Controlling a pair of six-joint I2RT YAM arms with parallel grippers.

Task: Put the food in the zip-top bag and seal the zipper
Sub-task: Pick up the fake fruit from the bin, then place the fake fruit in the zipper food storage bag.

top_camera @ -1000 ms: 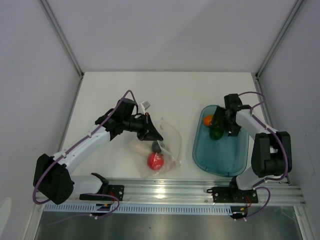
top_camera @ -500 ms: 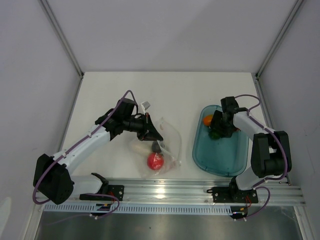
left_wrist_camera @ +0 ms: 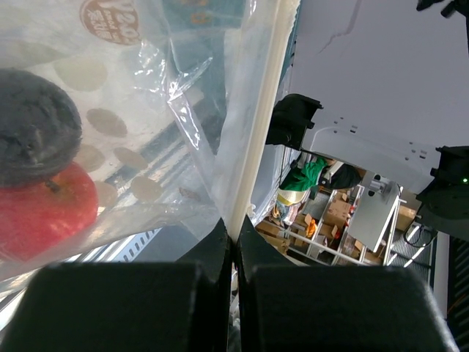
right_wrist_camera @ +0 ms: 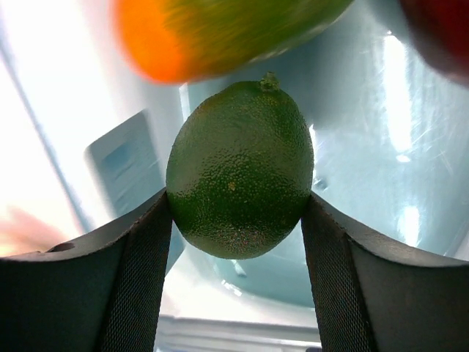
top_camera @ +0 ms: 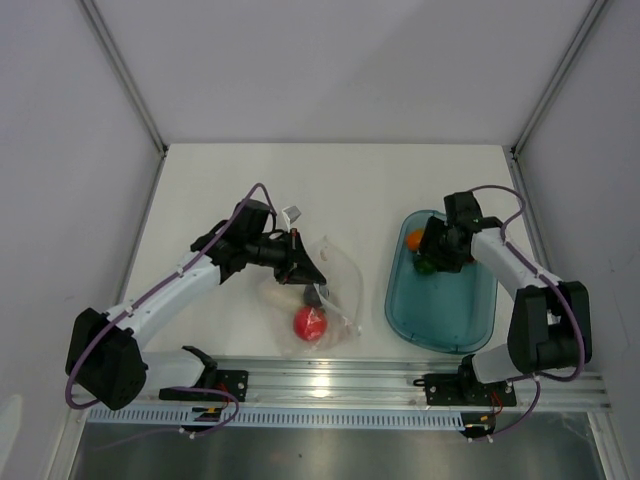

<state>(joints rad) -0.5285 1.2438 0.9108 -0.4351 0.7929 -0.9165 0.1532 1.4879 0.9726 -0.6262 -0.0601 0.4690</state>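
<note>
The zip-top bag [top_camera: 332,285] lies crinkled at the table's middle left. Inside it are a red tomato [top_camera: 309,322], a dark purple piece [top_camera: 313,293] and a white radish [top_camera: 275,295]. My left gripper [top_camera: 300,268] is shut on the bag's mouth edge, pinching the zipper [left_wrist_camera: 256,125] between its tips [left_wrist_camera: 234,238]. The left wrist view shows the tomato [left_wrist_camera: 44,213] and the dark piece [left_wrist_camera: 33,136] through the plastic. My right gripper [top_camera: 432,258] is down in the teal tray [top_camera: 440,320], both pads touching a green lime [right_wrist_camera: 240,169]. An orange-yellow piece [right_wrist_camera: 190,37] lies just beyond the lime.
The teal tray's wall [right_wrist_camera: 366,147] curves close behind the lime. A red shape [right_wrist_camera: 440,29] shows at the top right corner of the right wrist view. A small white box is fixed to the left gripper. White walls enclose the table.
My right gripper has narrowed its jaws onto the green lime and shifted slightly over the tray's far left end. The left gripper and bag have stayed put.
</note>
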